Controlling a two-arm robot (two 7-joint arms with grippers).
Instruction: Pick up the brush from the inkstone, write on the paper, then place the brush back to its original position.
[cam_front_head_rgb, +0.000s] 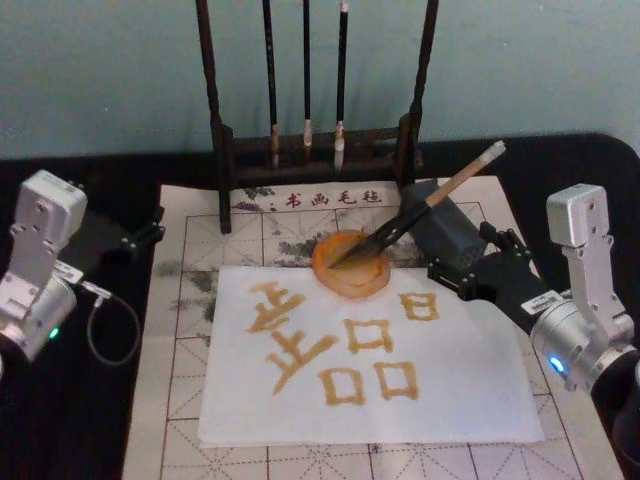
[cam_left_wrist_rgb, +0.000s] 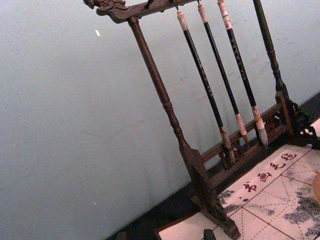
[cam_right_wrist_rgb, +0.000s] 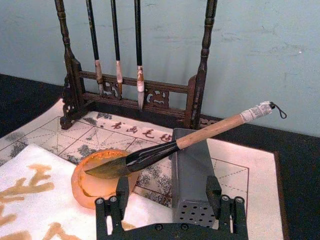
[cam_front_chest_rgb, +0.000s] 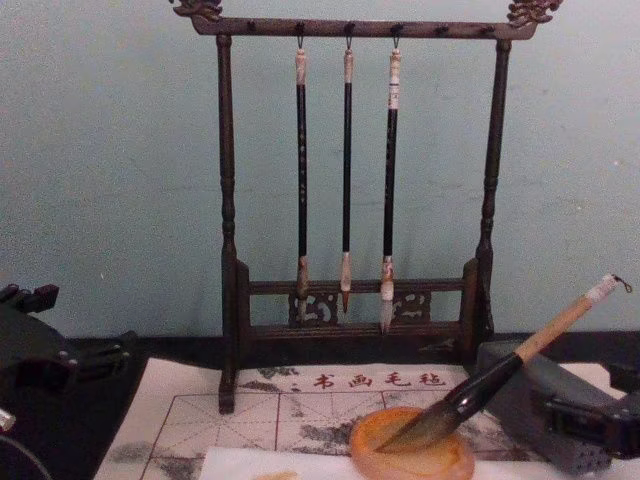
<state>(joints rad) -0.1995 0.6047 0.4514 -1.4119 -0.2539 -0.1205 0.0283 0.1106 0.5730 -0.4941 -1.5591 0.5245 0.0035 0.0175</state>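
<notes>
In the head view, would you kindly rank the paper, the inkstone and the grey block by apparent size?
1. The paper, by far the largest.
2. and 3. The inkstone and the grey block look much alike; the right gripper overlaps the block, so I won't rank them.

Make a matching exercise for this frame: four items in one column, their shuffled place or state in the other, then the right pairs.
Items:
1. brush
2. paper
3. three thin brushes
4. right gripper

Places or states:
A. hanging on the wooden rack
B. open, just short of the grey block, holding nothing
C. tip in the orange dish, handle propped on the grey block
D. flat on the grid mat, covered with yellowish characters

Pairs: 1-C, 2-D, 3-A, 4-B
</notes>
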